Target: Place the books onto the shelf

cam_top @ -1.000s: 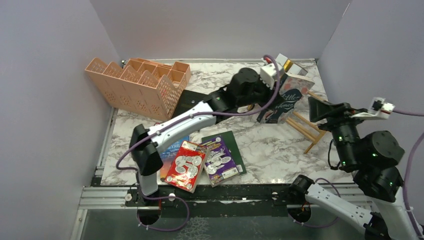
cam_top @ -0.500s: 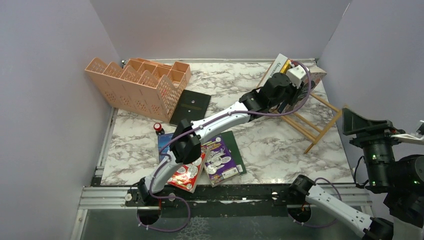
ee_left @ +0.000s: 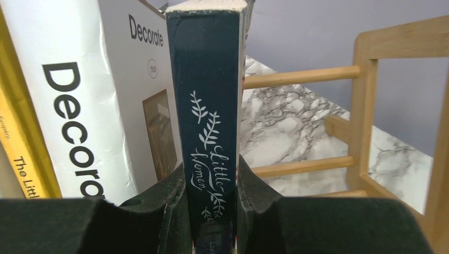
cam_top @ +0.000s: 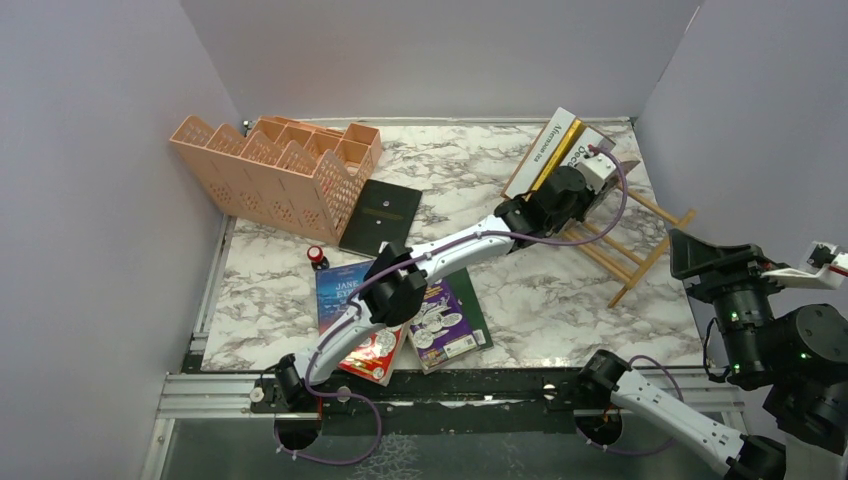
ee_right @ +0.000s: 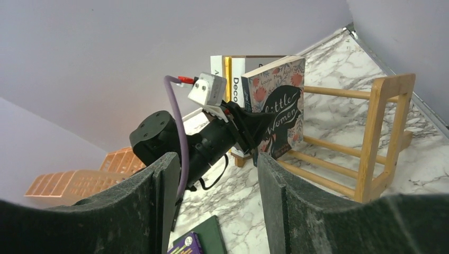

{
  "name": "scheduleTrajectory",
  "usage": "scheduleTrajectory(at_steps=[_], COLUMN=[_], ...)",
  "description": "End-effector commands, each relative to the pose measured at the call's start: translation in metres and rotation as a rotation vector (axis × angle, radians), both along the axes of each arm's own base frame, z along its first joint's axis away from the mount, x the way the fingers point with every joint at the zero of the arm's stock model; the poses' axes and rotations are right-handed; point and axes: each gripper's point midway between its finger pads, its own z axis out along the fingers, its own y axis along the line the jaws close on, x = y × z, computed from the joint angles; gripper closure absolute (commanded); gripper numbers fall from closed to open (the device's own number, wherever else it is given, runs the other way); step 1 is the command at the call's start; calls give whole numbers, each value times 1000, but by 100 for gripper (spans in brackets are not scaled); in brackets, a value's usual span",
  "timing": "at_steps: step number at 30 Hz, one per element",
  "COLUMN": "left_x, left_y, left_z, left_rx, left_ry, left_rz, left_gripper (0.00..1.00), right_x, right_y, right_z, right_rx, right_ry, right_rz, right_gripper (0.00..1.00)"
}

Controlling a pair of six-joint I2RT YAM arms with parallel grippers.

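- Top external view: the shelf [cam_top: 628,243] stands at the far right of the worktop [cam_top: 530,290]. A white book [cam_top: 533,158] and a yellow book [cam_top: 557,148] lean at its far-left end.
- Well to the shelf's left stands a peach organizer [cam_top: 275,170], with a black book [cam_top: 380,215] lying flat beside it and a small red object [cam_top: 317,257] nearby.
- Nearer the arm bases, left of the shelf, lie a blue book [cam_top: 343,285], red book [cam_top: 372,350], purple book [cam_top: 445,325] and green book [cam_top: 472,288]. The left arm crosses above them.
- The left gripper [cam_top: 582,203] is at the shelf's book end. The right gripper [cam_top: 695,255] is off the shelf's right side, apart from it.
- Left wrist view: the left gripper [ee_left: 212,180] is clamped narrowly on the spine of the Little Women book [ee_left: 209,106], which is upright just beside the Decorate book [ee_left: 95,106]. The shelf's dowels show to the right.
- Right wrist view: the right gripper [ee_right: 217,159] has its jaws wide and holds nothing, well short of the shelf [ee_right: 381,132].
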Motion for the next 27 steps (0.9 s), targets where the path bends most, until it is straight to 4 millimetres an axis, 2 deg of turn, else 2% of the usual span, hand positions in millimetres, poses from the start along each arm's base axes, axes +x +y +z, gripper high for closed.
scheduleTrajectory(at_steps=[1, 4, 7, 14, 18, 22, 27], left_x=[17, 19, 22, 27, 28, 27, 23], left_y=[-1, -3, -1, 4, 8, 12, 20], left_z=[60, 53, 46, 36, 34, 37, 60], left_rx=[-122, -104, -87, -61, -58, -62, -87], left_ry=[-159, -171, -171, -168, -155, -138, -127], left_rz=[66, 64, 82, 118, 139, 152, 165], left_gripper=[99, 88, 66, 51, 51, 55, 57], right_x=[0, 0, 1, 6, 6, 7, 10], right_y=[-3, -4, -3, 3, 1, 1, 6], right_z=[-13, -11, -11, -18, -18, -18, -22], right_rx=[-11, -13, -15, -31, -28, -32, -43], right_ry=[34, 30, 29, 47, 45, 43, 57], right_rz=[-18, -20, -21, -19, -32, -36, -29], right_gripper=[40, 40, 40, 40, 40, 40, 40])
